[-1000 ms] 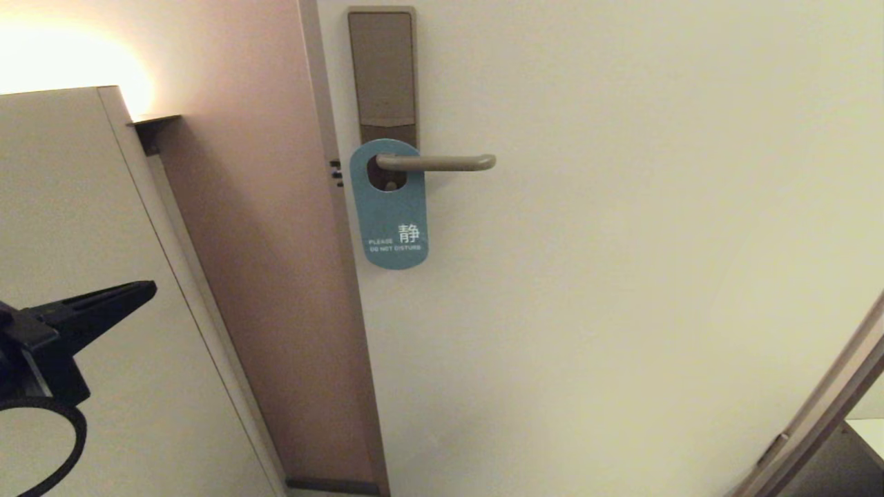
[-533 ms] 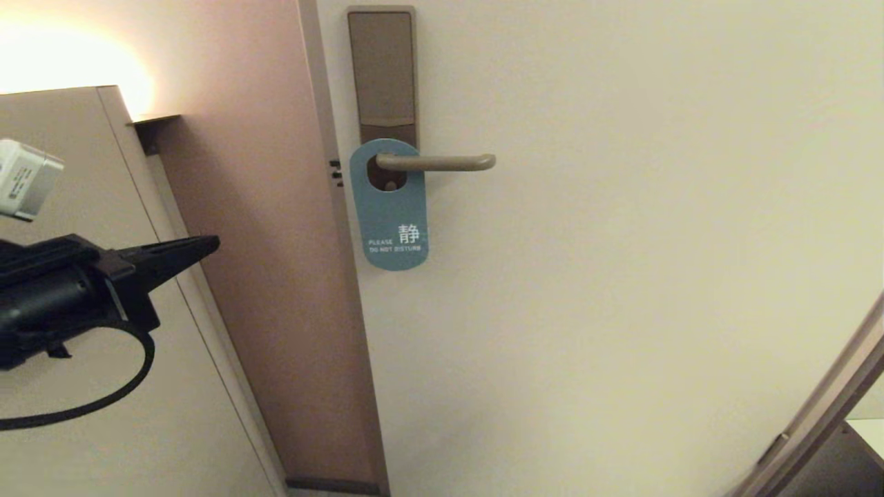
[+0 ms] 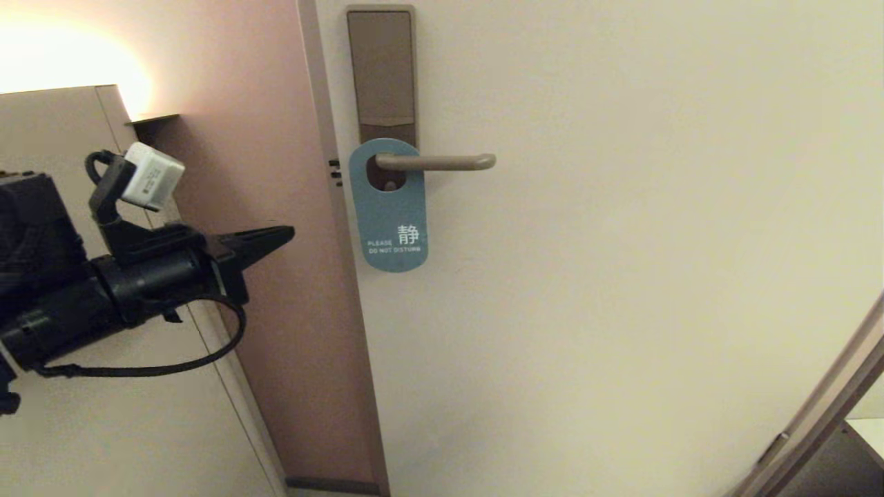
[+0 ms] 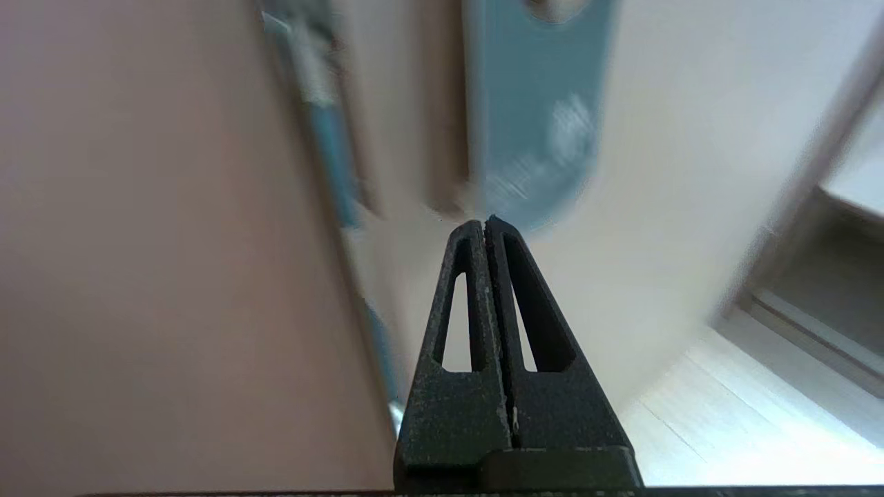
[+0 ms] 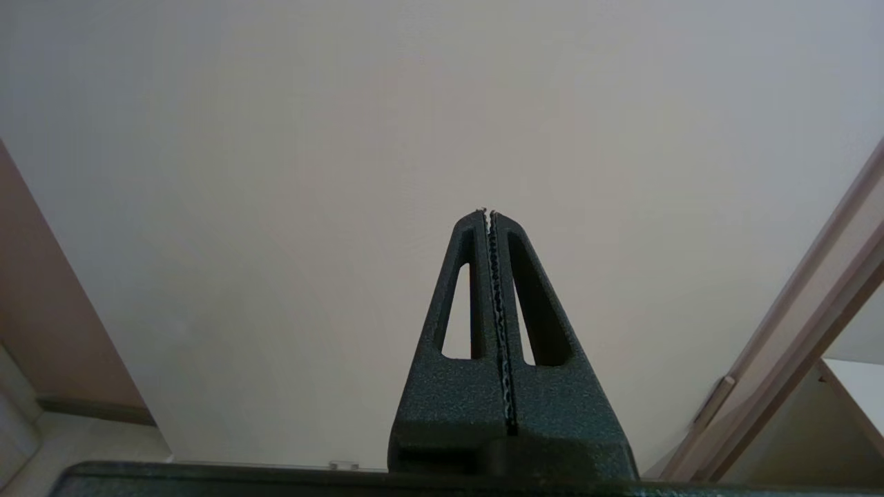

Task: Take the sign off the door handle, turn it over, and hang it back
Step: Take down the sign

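Look first at the door handle (image 3: 442, 162), the slim lever jutting level from the lower part of the tall brown lock plate (image 3: 382, 69) on the pale door (image 3: 621, 241). The sign (image 3: 390, 221) hangs on that handle right at the plate end, its oval hole looped over the lever and its body lying flat against the door below the handle. You see its teal-blue side, with a white character and the lines "PLEASE DO NOT DISTURB" near the lower edge. Your left hand (image 3: 286, 235) is out in the air to the side of the handle, lower than the lever and about level with the sign's lower half, in front of the brown door frame (image 3: 276, 207), apart from the sign and touching nothing. Its two black fingers (image 4: 483, 276) are clenched tip to tip with nothing between them, and in the left wrist view the sign (image 4: 539, 124) sits blurred just past the tips. Your right hand (image 5: 489, 212) is likewise clenched and empty, facing a bare stretch of the door well away from the handle; only its own wrist view shows it.
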